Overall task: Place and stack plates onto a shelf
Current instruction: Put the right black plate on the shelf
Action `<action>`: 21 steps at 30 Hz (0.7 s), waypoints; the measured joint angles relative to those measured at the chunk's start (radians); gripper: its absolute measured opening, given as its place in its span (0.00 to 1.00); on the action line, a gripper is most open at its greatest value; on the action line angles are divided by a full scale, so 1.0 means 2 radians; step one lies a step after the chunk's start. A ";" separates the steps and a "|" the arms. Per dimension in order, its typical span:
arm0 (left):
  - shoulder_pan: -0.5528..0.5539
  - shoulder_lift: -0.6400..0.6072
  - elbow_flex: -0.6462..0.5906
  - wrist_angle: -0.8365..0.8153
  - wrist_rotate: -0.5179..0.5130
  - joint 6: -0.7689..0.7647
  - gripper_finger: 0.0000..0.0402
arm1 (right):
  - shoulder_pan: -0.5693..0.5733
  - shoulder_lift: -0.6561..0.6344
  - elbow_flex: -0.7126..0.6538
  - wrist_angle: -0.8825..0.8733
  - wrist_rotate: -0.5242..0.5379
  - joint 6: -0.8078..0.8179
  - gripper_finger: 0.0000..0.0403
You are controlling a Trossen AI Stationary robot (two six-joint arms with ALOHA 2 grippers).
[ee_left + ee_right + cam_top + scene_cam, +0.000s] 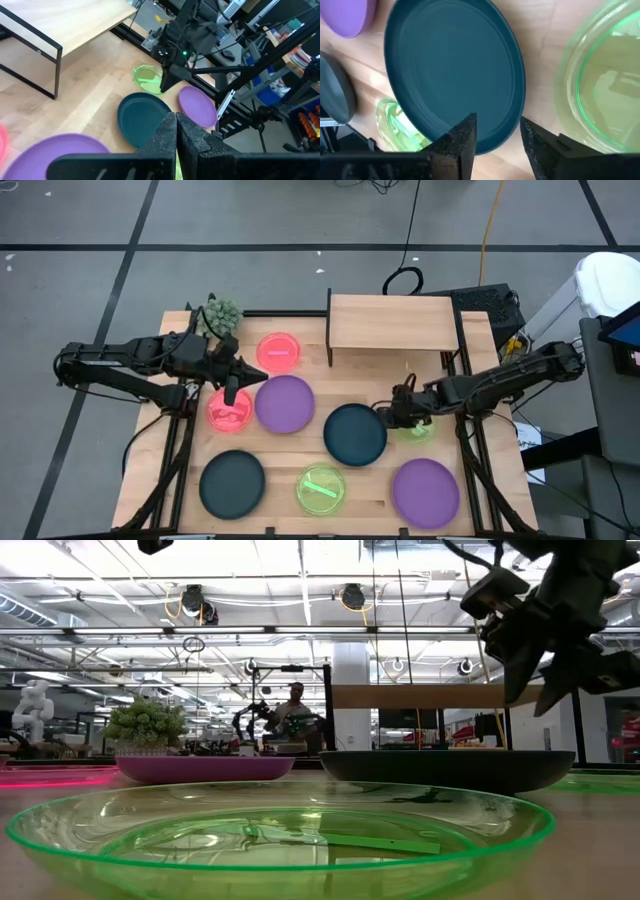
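High view: right gripper, jaws parted and empty, beside teal plate; left gripper jaws closed, empty.

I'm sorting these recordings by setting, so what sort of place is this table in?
Most likely a robotics lab or workshop in a large open industrial hall. The low view shows exposed ceiling pipes, another robot arm on a far bench near a person, and cables trail across the grey tiled floor.

I'm seeing even, bright overhead light across the table, casting only soft shadows. Ceiling strip lights are glaring in the low view. The near green plate is blurring there, and the background is looking hazy.
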 joint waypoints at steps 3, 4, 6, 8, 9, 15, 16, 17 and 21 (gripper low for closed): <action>0.000 0.000 0.000 0.000 0.000 0.000 0.00 | 0.014 0.000 0.000 0.000 0.003 0.021 0.34; 0.000 0.000 0.000 0.000 0.000 0.001 0.00 | 0.019 0.001 0.000 0.000 0.003 0.025 0.34; 0.000 0.000 0.000 0.000 -0.001 0.005 0.00 | 0.027 0.008 0.000 0.002 0.003 0.035 0.34; 0.000 0.000 0.000 0.000 -0.005 0.013 0.00 | 0.035 0.018 0.000 0.007 0.004 0.038 0.34; 0.000 0.000 0.000 0.000 -0.009 0.015 0.00 | 0.039 0.024 0.000 0.016 0.003 0.038 0.34; 0.000 0.000 0.000 0.000 -0.018 0.021 0.00 | 0.047 0.070 0.000 0.068 0.003 0.047 0.34; 0.000 0.000 0.000 0.000 -0.018 0.020 0.00 | 0.047 0.075 0.000 0.066 0.003 0.050 0.34; 0.000 0.000 0.000 0.000 -0.018 0.020 0.00 | 0.047 0.078 0.000 0.065 0.004 0.050 0.34; 0.000 0.000 0.000 0.000 -0.018 0.020 0.00 | 0.045 0.081 0.000 0.069 0.005 0.051 0.34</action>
